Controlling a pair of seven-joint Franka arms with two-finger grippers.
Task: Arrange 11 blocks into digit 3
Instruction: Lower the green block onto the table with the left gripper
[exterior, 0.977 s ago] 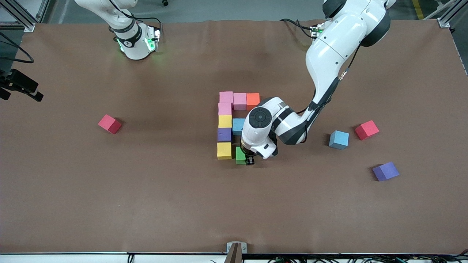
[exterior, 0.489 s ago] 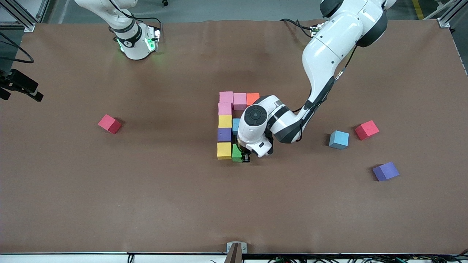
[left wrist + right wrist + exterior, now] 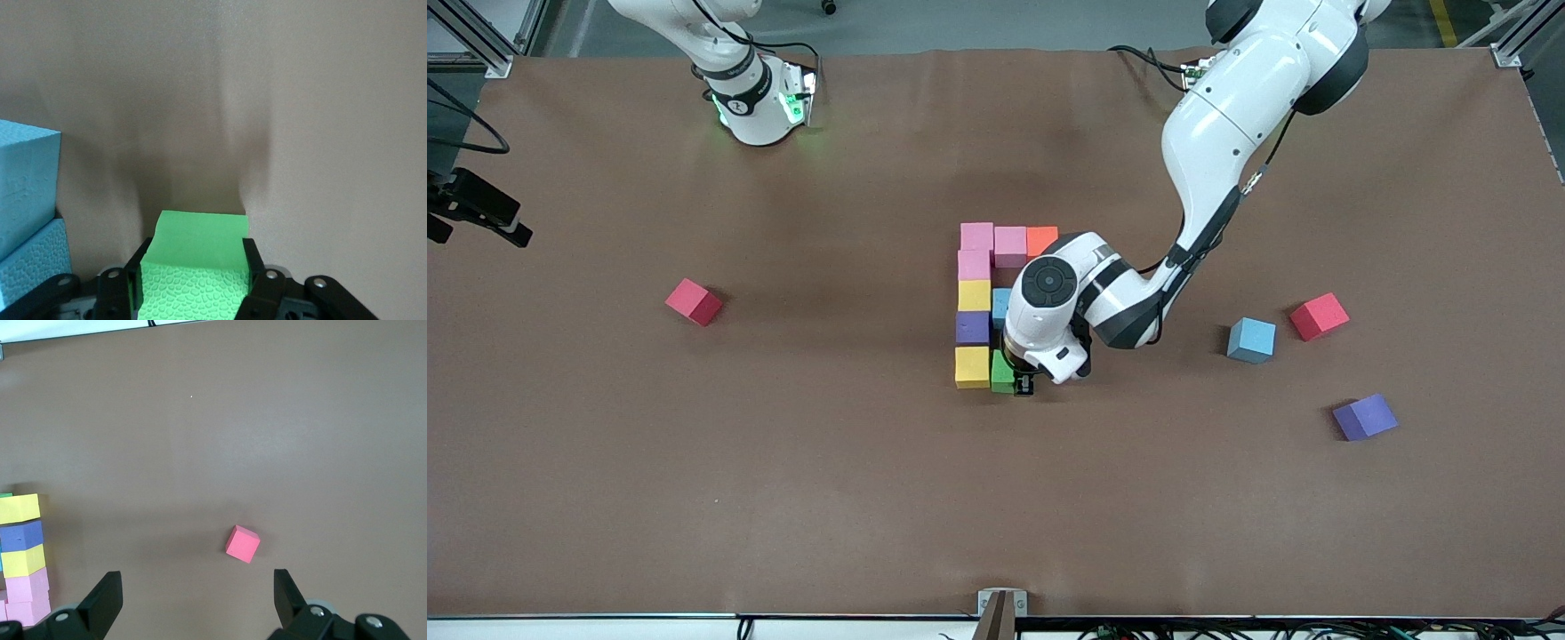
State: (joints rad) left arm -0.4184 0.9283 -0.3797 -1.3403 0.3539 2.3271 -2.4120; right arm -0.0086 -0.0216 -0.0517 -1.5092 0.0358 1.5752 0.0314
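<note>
Left gripper (image 3: 193, 283): clenched on the green block (image 3: 1002, 373), low at the table, touching the nearer yellow block (image 3: 972, 366) of the column.
Right gripper (image 3: 193, 603): jaws wide, empty, waiting high over the table near its own base.
Figure (image 3: 975, 267): column of five complete, top arm complete; middle arm has two light blue blocks (image 3: 1001, 307).
Loose light blue block (image 3: 1251, 340): well apart, toward the left arm's end.
Risk: on release, a retreating finger could drag the green block askew or nudge the column.

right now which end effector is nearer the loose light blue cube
Left. The left end effector is at the figure, shut on the green cube, toward the left arm's end of which lies the loose light blue cube. The right arm waits; its open end effector is at the left edge of the front view.
</note>
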